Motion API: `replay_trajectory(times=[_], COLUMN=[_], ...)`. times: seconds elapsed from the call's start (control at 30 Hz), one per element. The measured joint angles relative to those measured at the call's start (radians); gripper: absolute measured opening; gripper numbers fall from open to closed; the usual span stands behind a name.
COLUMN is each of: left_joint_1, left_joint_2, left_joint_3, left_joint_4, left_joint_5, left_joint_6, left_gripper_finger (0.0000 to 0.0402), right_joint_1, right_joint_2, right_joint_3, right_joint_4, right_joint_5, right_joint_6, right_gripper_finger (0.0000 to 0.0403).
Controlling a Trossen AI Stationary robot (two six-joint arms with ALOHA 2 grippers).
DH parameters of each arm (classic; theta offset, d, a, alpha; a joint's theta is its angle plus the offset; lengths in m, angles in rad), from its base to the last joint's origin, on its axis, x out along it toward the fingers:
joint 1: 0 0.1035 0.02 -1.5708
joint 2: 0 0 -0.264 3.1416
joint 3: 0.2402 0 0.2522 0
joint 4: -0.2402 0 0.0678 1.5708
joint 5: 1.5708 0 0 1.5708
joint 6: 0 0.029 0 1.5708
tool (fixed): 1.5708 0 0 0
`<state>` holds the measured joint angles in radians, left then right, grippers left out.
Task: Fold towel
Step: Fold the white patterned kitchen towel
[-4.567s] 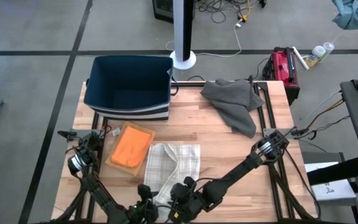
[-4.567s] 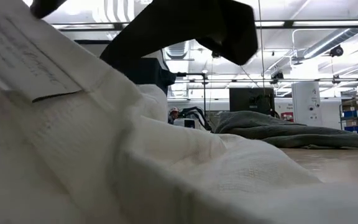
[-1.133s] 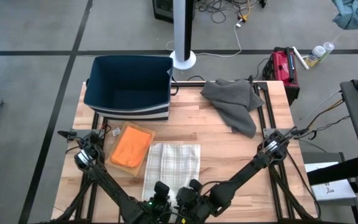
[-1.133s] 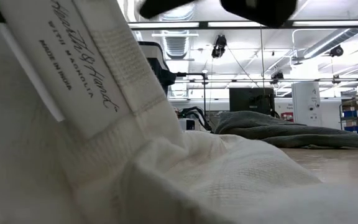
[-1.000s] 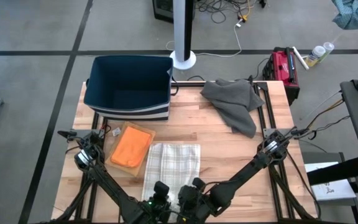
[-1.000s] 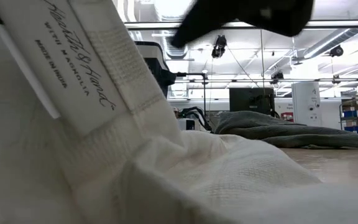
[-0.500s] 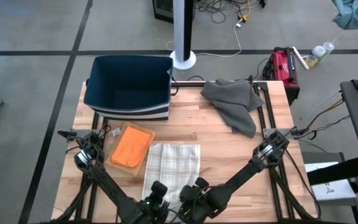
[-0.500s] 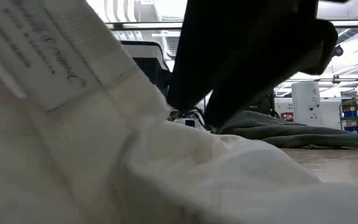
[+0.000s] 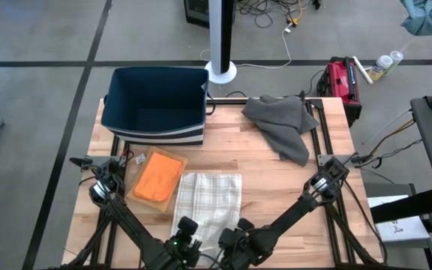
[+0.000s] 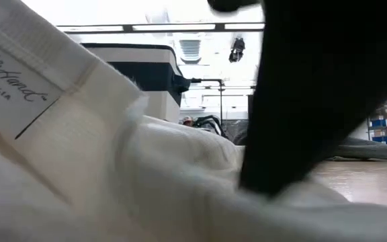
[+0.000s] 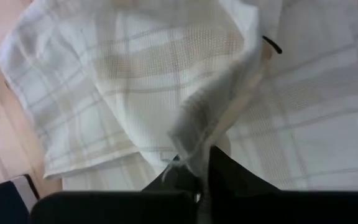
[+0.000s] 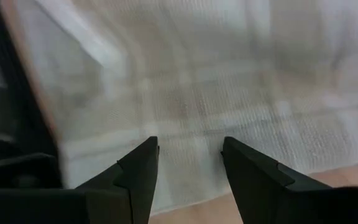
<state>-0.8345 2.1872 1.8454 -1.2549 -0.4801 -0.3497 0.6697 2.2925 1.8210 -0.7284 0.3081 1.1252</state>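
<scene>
The wooden table carries the checked towel near its front edge. The left gripper is closed on a lifted fold of it; the right gripper hovers over it, fingers spread.

Overhead down, low level, wrists close — all share towel

floor: grey concrete, dark seams | white pole base | ceiling strip lights | cables
</scene>
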Motion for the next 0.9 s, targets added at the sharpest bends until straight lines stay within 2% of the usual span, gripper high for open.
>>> replay_trajectory(times=[0.67, 0.9], left_joint_1=[-0.013, -0.037], left_joint_2=[-0.004, -0.004], left_joint_3=[0.057, 0.056], left_joint_4=[-0.074, -0.136], left_joint_5=[0.064, 0.161], left_joint_6=[-0.025, -0.083], left_gripper_finger=[0.0003, 0.0034], right_joint_1=[0.0, 0.0], right_joint_2=[0.035, 0.035], right_joint_3=[0.0, 0.0], right_joint_4=[0.001, 0.003], right_joint_5=[-0.039, -0.043], right_joint_6=[-0.019, -0.018], right_gripper_finger=[0.0174, 0.0174])
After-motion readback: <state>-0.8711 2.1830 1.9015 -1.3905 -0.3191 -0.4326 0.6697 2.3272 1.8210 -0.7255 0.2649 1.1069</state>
